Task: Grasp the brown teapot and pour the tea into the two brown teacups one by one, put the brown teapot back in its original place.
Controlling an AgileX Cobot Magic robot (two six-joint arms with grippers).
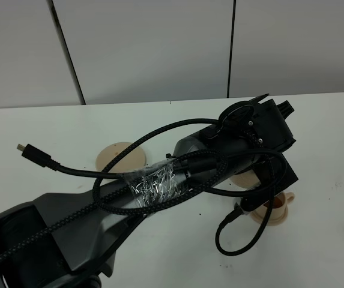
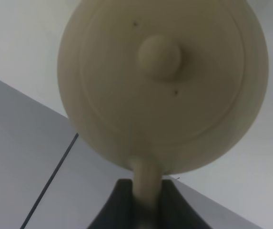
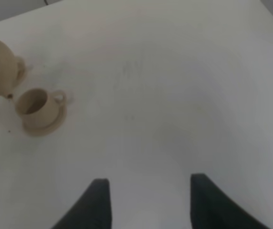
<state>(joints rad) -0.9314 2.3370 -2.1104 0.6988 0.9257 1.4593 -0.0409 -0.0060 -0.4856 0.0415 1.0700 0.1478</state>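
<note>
My left gripper (image 2: 146, 202) was clamped on the loop handle of the brown teapot (image 2: 160, 81), whose lid faced my wrist. The pot hung just beside the teacup (image 3: 34, 104) on its small saucer (image 3: 43, 125). My right gripper (image 3: 148, 205) stood open and empty over the desk (image 3: 174, 95), well apart from that teacup.

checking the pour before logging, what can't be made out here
1. Left wrist: the brown teapot, in the left gripper, is blurred, spout out of frame.
2. Exterior high: the left arm hides the teapot and second teacup; one teacup peeks out.
3. Right wrist: the teapot is cut by the edge; tea level too blurred.
</note>
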